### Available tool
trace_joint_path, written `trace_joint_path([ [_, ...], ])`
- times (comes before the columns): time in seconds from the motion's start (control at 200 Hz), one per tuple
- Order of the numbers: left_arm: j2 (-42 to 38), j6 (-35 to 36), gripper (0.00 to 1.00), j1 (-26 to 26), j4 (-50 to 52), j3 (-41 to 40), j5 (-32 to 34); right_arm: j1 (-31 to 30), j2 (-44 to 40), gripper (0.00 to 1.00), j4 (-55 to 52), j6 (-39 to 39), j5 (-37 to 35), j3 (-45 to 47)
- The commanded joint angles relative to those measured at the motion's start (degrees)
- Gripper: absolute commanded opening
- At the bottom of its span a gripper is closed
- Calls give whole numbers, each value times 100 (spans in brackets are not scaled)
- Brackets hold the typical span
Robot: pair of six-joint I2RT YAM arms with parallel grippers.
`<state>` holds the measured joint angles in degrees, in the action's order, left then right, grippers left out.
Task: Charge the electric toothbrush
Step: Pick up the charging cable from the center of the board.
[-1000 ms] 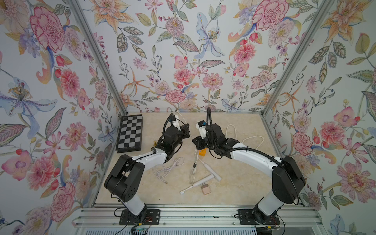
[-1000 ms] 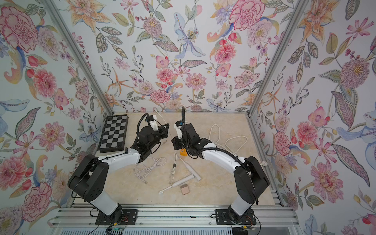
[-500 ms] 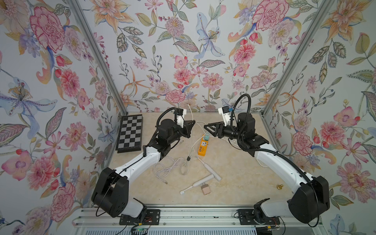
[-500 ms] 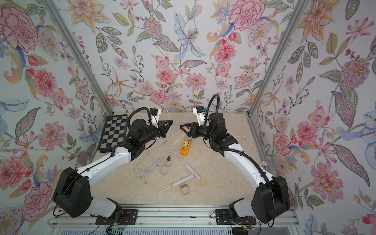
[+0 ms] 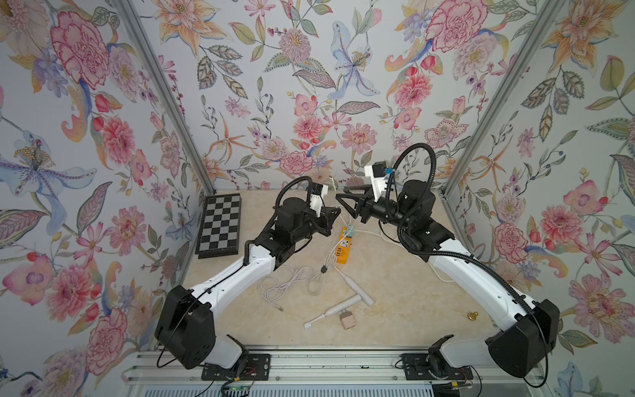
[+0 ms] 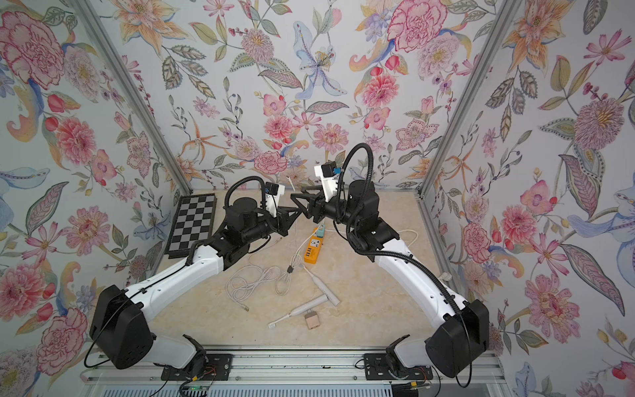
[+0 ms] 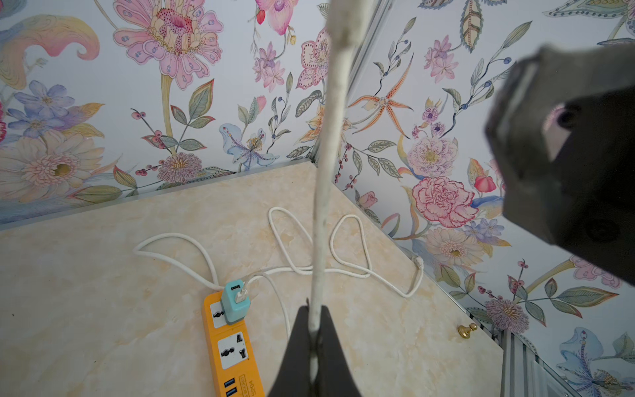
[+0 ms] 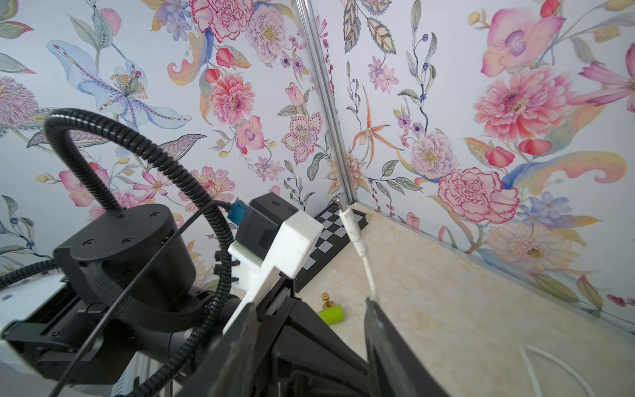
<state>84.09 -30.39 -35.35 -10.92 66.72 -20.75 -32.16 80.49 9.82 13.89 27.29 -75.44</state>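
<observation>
Plainly, the left gripper (image 7: 313, 319) was clenched on a thin white charging cable (image 7: 326, 172), whose upper end ran off the left wrist view. The right gripper (image 5: 345, 206), jaws apart, hovered just beside the cable; whether it touched could not be told. Below lay the orange power strip (image 5: 343, 245). Two white toothbrushes (image 5: 355, 291) touched nearer the front edge of the table (image 5: 412, 295), well apart from both grippers.

At frame centre the left pincer (image 6: 291, 212), gripping a white cable end (image 6: 290, 182), nearly meets the right pincer (image 6: 297, 205) above the orange power strip (image 6: 313, 251) on the desk (image 6: 371, 309).
</observation>
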Motion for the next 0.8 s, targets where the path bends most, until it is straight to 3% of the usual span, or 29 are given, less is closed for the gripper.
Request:
trace_joint_path([
  [0.0, 62, -106, 0, -63, 127, 136, 177, -70, 224, 49, 143, -726, -674, -129],
  [0.565, 146, -46, 0, -182, 265, 232, 411, -140, 977, 27, 445, -1100, -904, -758],
  [0.796, 142, -20, 0, -185, 283, 230, 430, -158, 1136, 25, 424, -1161, -724, -902],
])
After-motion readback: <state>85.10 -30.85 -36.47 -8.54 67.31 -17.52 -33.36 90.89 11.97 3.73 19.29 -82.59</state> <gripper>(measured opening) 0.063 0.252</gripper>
